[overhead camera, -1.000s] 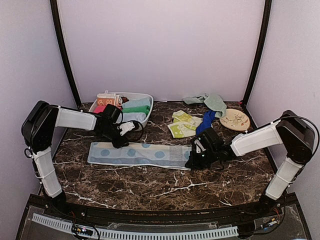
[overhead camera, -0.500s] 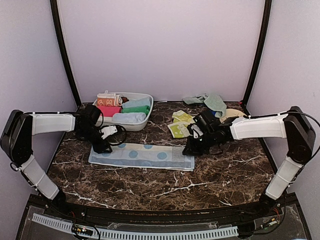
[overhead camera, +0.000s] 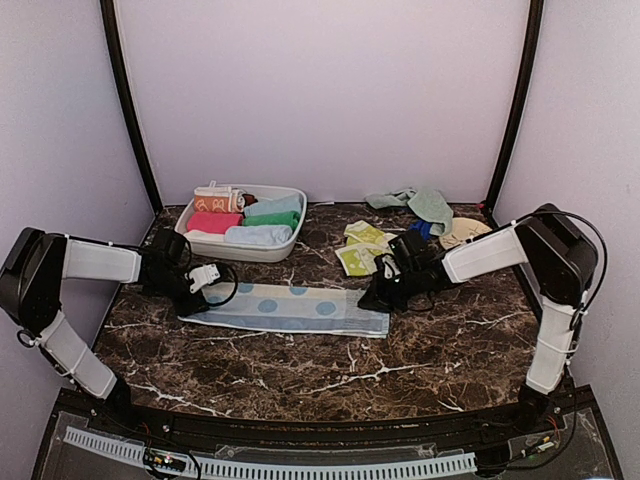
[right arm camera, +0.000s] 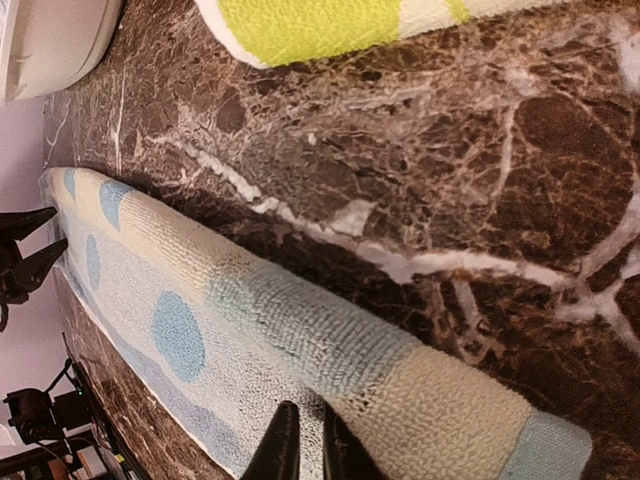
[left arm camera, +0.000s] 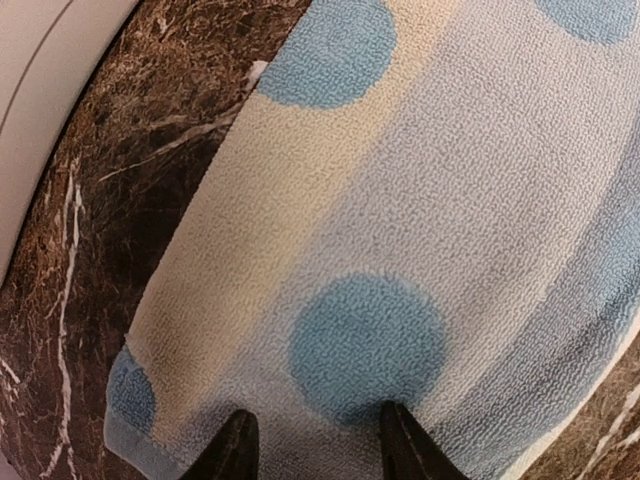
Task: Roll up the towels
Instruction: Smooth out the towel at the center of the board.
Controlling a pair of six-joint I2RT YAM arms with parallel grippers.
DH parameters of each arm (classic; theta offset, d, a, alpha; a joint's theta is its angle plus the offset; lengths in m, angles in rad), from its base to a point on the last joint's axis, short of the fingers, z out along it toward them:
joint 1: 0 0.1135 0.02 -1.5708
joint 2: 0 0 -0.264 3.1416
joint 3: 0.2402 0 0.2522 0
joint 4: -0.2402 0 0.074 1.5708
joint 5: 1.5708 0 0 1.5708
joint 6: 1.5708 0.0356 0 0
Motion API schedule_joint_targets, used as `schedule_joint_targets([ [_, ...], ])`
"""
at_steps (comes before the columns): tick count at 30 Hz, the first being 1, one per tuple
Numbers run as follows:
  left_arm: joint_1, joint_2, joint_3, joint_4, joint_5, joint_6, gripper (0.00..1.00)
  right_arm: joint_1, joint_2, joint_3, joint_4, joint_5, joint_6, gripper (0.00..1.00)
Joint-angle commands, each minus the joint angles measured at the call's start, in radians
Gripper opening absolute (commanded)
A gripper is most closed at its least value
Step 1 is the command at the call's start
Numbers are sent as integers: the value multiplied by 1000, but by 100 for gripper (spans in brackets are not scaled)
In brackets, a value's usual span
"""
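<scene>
The spotted towel (overhead camera: 285, 308) lies stretched flat on the table (overhead camera: 400, 370), running from one gripper to the other. The left gripper (left arm camera: 318, 412) stands spread over its left end. The right gripper (right arm camera: 306, 410) is almost pressed together, its tips on the towel's right end. Cloth shows between them.

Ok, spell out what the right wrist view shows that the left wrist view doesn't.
Only right wrist: the yellow-green towel, the right tool with its fingers nearly closed at one end of the spotted towel, and that towel's full length. Only left wrist: a close-up of the left tool, fingers apart over a blue spot. Both: the spotted towel, the marble table and the edge of the white tub.
</scene>
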Motion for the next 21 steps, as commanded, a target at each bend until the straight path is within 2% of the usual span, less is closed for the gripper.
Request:
schedule_joint_targets([
  [1, 15, 44, -78, -1, -139, 44, 43, -6, -20, -13, -19, 37, -25, 16],
  [4, 15, 12, -43, -74, -88, 32, 44, 0, -83, -11, -59, 48, -59, 36],
  [9, 15, -84, 76, -348, 164, 15, 48, 3, -237, -49, -171, 174, -72, 56],
  [11, 15, -108, 112, -427, 217, 14, 48, 9, -273, -70, -232, 261, -70, 59],
  [13, 14, -119, 132, -433, 221, 5, 49, 16, -277, -79, -266, 316, -65, 61],
  [21, 24, -48, 165, -325, 60, -35, 50, 62, -130, 47, -317, 404, -114, 63],
])
